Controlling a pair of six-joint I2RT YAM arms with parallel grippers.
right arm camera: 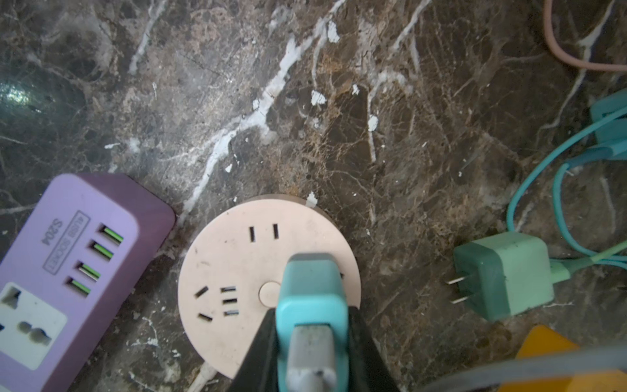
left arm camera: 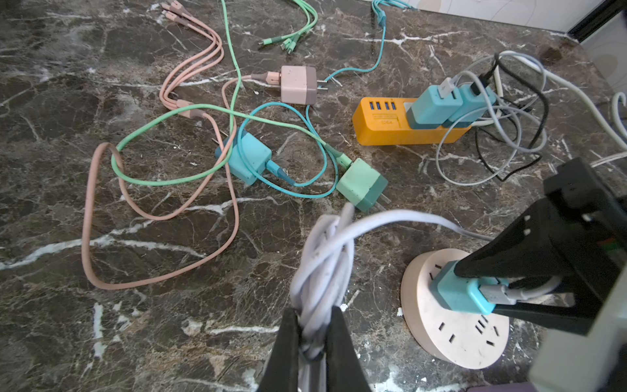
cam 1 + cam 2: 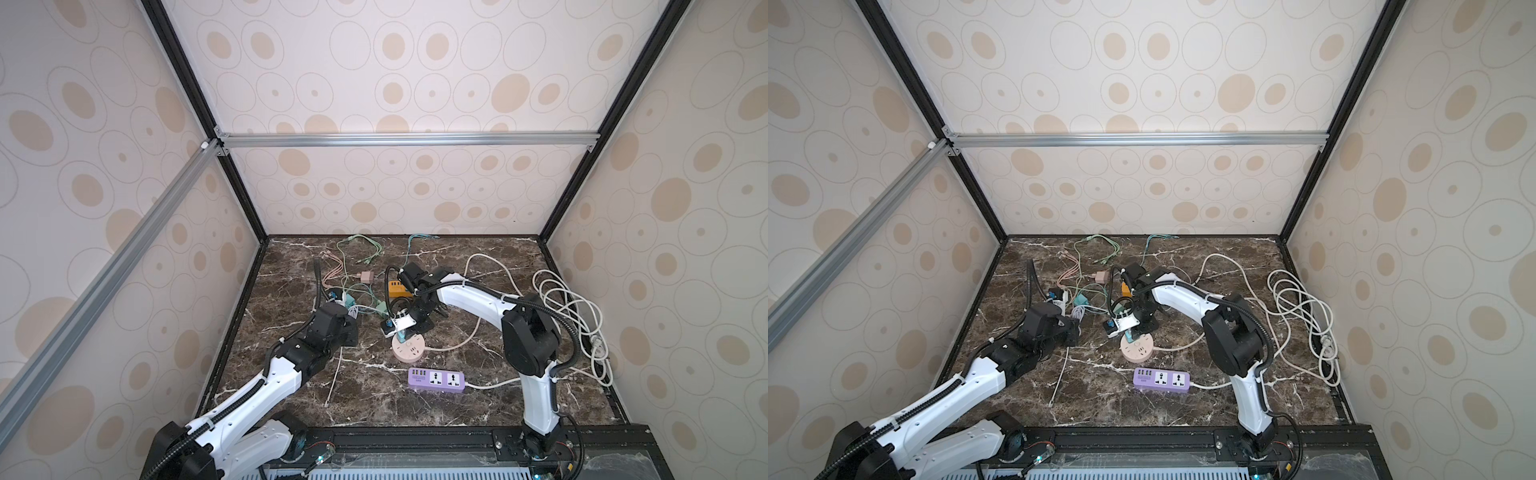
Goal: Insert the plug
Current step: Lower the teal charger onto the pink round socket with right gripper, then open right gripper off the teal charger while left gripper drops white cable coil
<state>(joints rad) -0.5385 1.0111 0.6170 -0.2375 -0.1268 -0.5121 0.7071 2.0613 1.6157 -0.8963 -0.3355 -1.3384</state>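
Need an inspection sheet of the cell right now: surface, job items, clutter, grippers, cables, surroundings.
Surface: dark marble tabletop, white veins.
Job's things: blue plug against round pink socket; seating cannot be told.
Clutter: purple power strip, orange power strip with two chargers plugged in, loose pink charger, blue charger, green charger.
Grippers: right gripper shut on blue plug; left gripper shut on white cable bundle.
Cables: coloured leads tangled; white cord coil at right.
Surroundings: patterned wall panels, metal frame bar.

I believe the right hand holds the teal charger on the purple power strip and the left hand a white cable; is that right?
No: the right wrist view shows the right hand holding the teal charger on the round pink socket; the left hand does hold a white cable.
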